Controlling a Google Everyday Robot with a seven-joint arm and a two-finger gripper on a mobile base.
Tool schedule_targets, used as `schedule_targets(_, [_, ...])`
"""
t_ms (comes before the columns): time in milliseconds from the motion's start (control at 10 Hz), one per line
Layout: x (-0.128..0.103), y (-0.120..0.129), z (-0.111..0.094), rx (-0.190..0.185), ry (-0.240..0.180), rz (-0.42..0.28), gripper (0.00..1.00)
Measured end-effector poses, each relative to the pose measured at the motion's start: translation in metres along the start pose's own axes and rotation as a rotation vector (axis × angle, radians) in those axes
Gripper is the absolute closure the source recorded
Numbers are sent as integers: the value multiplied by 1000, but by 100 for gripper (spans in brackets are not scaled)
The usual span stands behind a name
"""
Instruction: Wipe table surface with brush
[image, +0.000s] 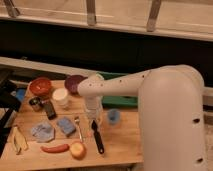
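The brush (98, 142) is just leaving the light wooden table surface (122, 142), its black handle running toward the front edge and its far end under my gripper. My gripper (93, 121) points straight down from the white arm (115, 85), set on that far end of the brush and shut on it. The brush head is hidden by the gripper. The brush is being lifted off the table.
Left of the brush lie a silver fork (78, 128), a blue sponge (66, 126), a grey-blue cloth (43, 132), a red pepper (55, 148) and a round fruit (78, 149). A blue cup (114, 116) stands right of the gripper, with the green tray (125, 101) behind. Bowls (40, 86) and a white cup (61, 96) stand at back left.
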Motion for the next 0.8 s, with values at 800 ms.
schedule_targets(800, [21,-12,-12,92,47,-107,100])
